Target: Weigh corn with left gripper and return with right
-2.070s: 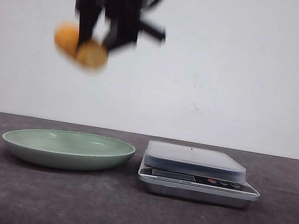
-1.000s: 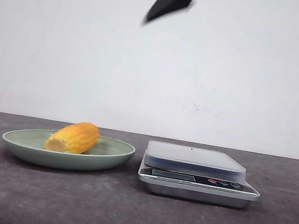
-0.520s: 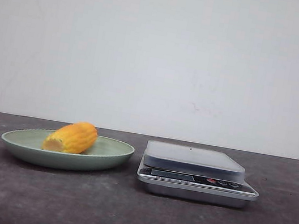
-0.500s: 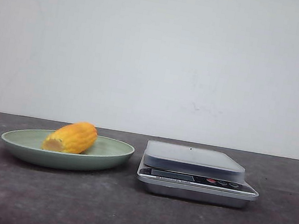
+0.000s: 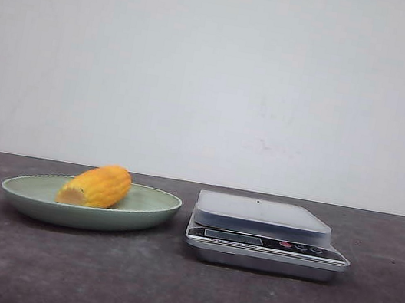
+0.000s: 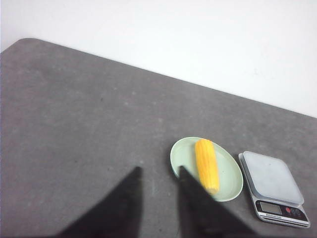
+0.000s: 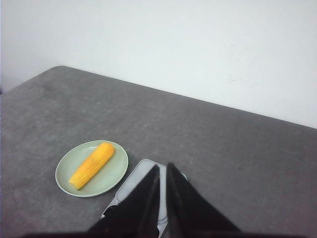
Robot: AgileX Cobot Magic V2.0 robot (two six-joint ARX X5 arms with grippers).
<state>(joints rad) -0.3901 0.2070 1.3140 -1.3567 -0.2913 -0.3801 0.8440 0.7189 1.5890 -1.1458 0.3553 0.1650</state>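
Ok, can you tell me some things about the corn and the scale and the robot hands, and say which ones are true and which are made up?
1. The corn lies in the green plate. True.
2. The scale has the corn on top of it. False: nothing lies on its weighing top.
3. The plate sits to the left of the scale in the front view. True.
4. The left gripper is holding the corn. False: it is up away from the table with nothing between its fingers, which stand apart.
5. The right gripper has its fingers wide apart. False: the two tips are nearly together, with only a thin gap.
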